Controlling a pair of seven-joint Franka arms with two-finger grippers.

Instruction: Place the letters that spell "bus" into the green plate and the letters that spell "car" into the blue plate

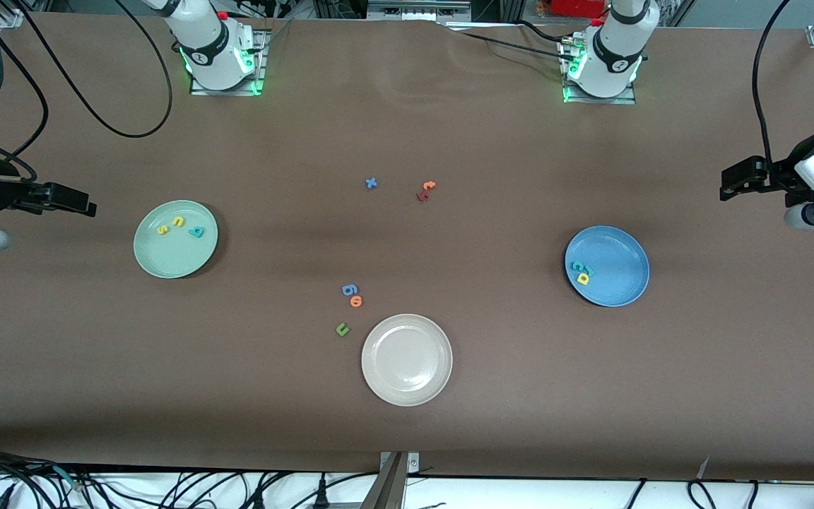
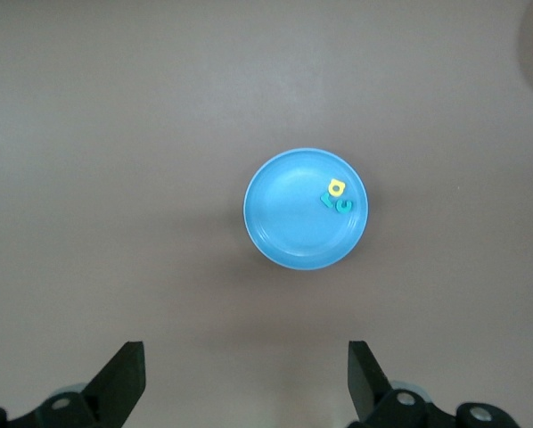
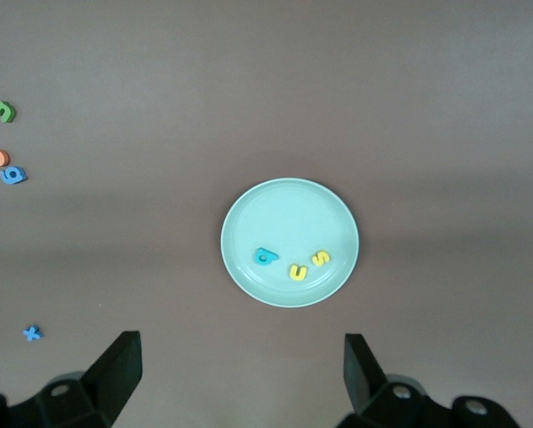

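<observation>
The green plate (image 1: 175, 254) lies toward the right arm's end of the table and holds a teal "b" (image 3: 266, 257), a yellow "u" (image 3: 299, 271) and a yellow "s" (image 3: 321, 259). The blue plate (image 1: 619, 283) lies toward the left arm's end. In it sit a yellow "a" (image 2: 336, 188), a teal "c" (image 2: 344, 205) and a teal "r" (image 2: 327, 200), bunched by the rim. My right gripper (image 3: 240, 348) hangs open and empty high above the table by the green plate. My left gripper (image 2: 247, 357) hangs open and empty high by the blue plate.
An empty beige-white plate (image 1: 407, 385) sits nearest the front camera at mid-table. Beside it lie a dark green "u" (image 1: 342, 329), an orange "e" (image 1: 356, 302) and a blue letter (image 1: 349, 290). Farther back are a blue "x" (image 1: 371, 183) and orange and red letters (image 1: 425, 190).
</observation>
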